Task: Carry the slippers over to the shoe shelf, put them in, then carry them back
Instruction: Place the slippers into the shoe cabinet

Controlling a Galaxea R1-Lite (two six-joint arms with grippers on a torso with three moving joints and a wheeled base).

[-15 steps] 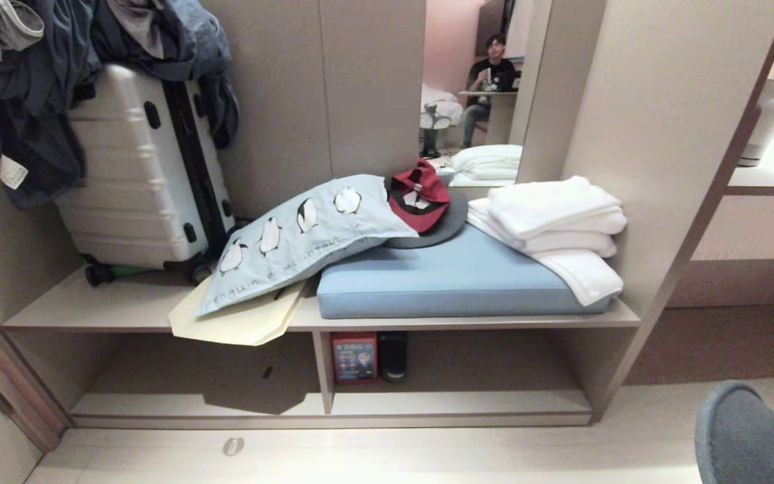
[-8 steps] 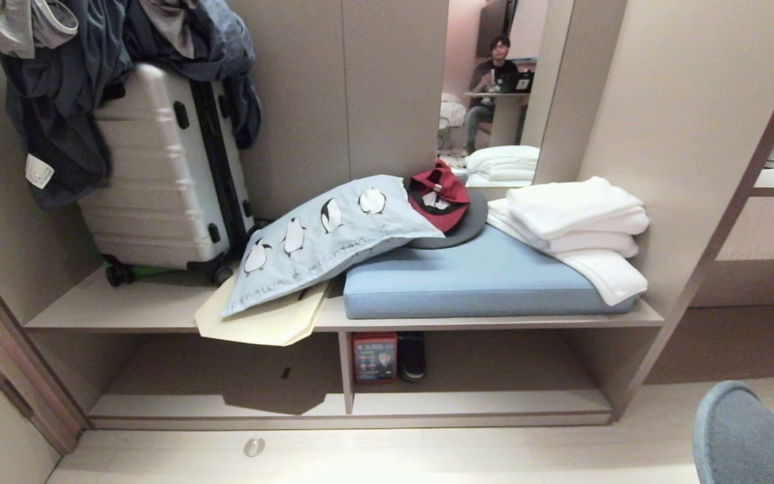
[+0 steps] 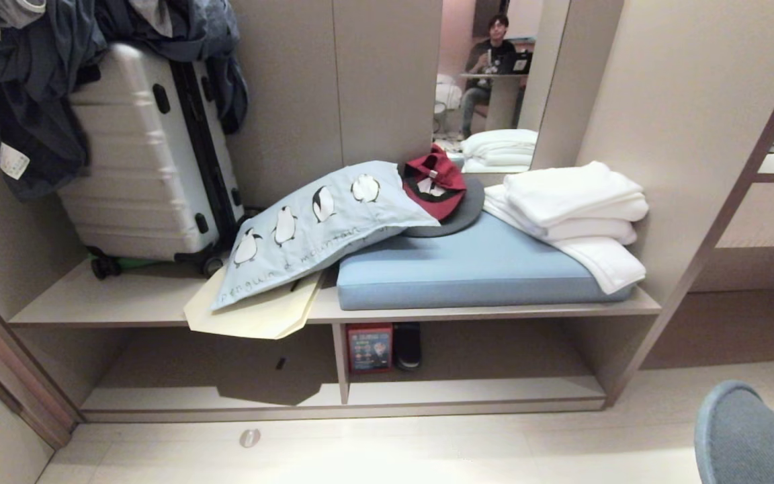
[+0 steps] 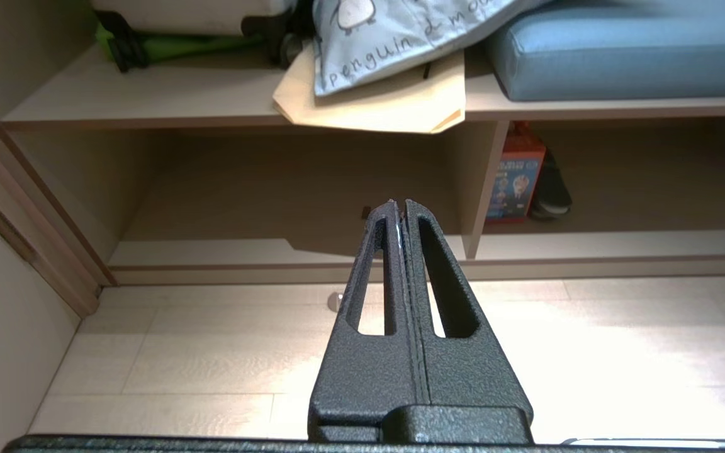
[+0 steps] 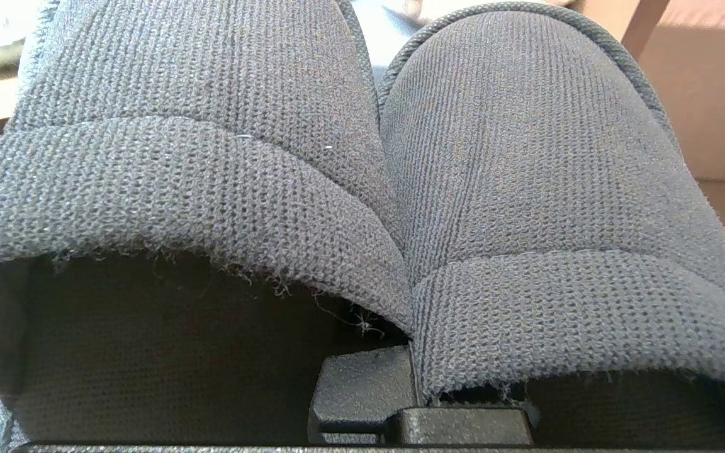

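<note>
The slippers are a dark grey knit pair lying side by side, filling the right wrist view. My right gripper is shut on them where their inner edges meet; its fingertips are hidden under the fabric. In the head view their rounded toes show at the lower right, above the floor. The shoe shelf is the low beige compartment ahead, split by a vertical divider. My left gripper is shut and empty, held above the floor and pointing at the shoe shelf.
A red box and a dark shoe stand just right of the divider. On the bench above lie a white suitcase, penguin pillow, blue cushion and towels. A door stop sits on the floor.
The whole head view has shifted slightly, sideways and then upward, so the camera moved. The shelf's contents stay put, and the slippers keep their place at the lower right.
</note>
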